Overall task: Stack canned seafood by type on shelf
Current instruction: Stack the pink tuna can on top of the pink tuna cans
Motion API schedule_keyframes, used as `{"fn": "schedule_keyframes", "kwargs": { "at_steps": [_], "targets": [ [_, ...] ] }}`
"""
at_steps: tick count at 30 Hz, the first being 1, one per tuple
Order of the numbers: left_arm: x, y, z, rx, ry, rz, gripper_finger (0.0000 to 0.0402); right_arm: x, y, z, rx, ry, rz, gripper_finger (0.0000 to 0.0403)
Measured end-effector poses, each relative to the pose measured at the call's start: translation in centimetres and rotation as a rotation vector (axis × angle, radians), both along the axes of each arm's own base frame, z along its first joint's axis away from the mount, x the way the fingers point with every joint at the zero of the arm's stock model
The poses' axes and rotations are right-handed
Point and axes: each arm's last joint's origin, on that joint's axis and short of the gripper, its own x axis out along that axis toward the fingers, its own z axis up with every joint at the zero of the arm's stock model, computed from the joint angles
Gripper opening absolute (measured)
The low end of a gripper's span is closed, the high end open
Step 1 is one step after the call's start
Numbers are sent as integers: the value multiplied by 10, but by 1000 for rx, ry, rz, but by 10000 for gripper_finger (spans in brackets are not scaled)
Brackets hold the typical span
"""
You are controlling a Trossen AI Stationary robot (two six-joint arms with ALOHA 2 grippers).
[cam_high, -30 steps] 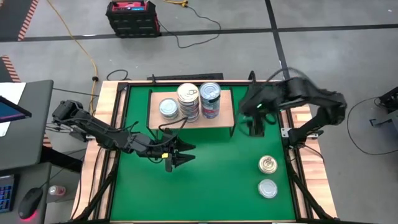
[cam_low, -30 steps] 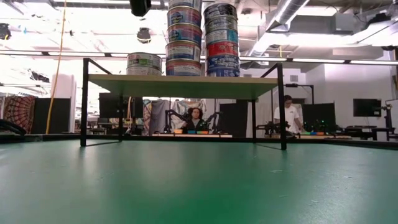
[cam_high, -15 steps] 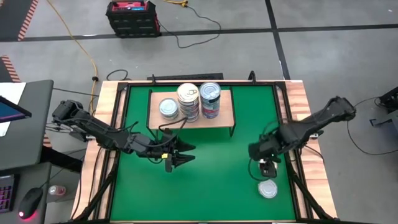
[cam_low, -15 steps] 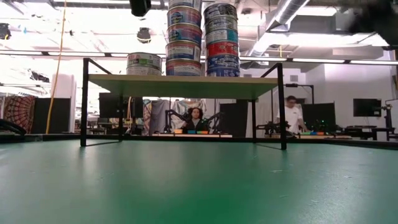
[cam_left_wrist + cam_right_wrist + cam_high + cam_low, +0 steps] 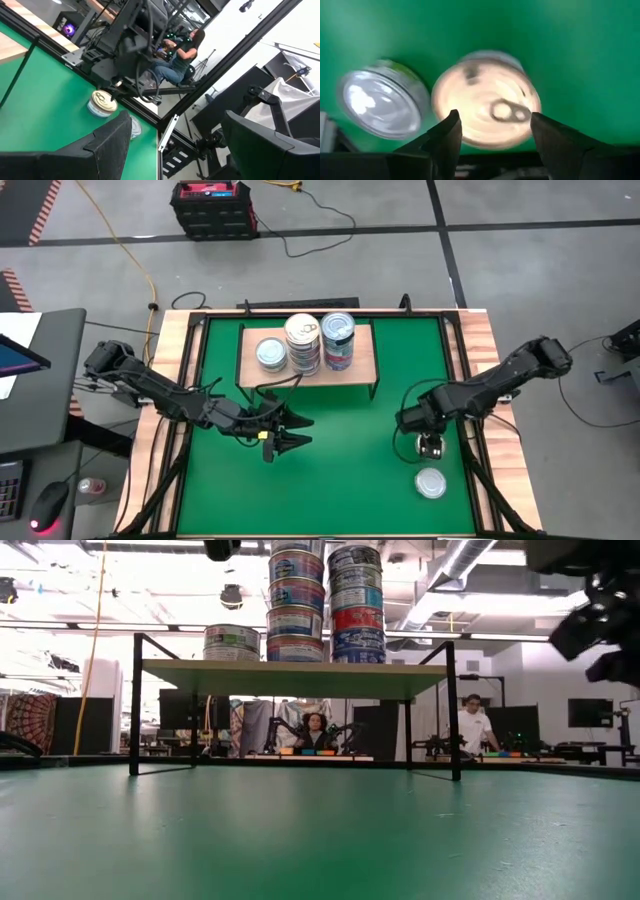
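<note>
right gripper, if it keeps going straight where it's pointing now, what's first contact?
Most likely the gold-lidded can: the right gripper points down at it with open fingers either side of its lid. The silver-lidded can lies beside that line. The remaining gap is unclear.

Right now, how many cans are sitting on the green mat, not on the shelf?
2. The gold-lid can lies under the right pincer, near the mat's right side. The silver-lid can lies just beside it, closer to the table's front edge. None seem hidden.

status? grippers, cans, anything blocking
Right gripper open above gold-lid can, not gripping. Left gripper open, empty, mid-table. Silver-lid can loose beside it. Nothing blocking.
</note>
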Motion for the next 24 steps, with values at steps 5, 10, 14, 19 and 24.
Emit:
{"fn": "schedule_keyframes", "kwargs": {
  "at_steps": [5, 10, 14, 19, 24],
  "targets": [
    [0, 0, 0, 1, 0, -9, 295, 1, -15, -4, 11, -12, 13, 228],
    [0, 0, -1, 5, 8, -9, 295, 0, -24, -11, 18, -14, 57, 192],
    [0, 0, -1, 8, 10, -9, 295, -1, -30, -18, 28, -18, 74, 163],
    [0, 0, -3, 14, 25, -9, 295, -4, -35, -31, 87, -35, 53, 111],
    [0, 0, -4, 19, 38, -8, 295, -8, -44, -39, 114, -18, 18, 51]
  ]
}}
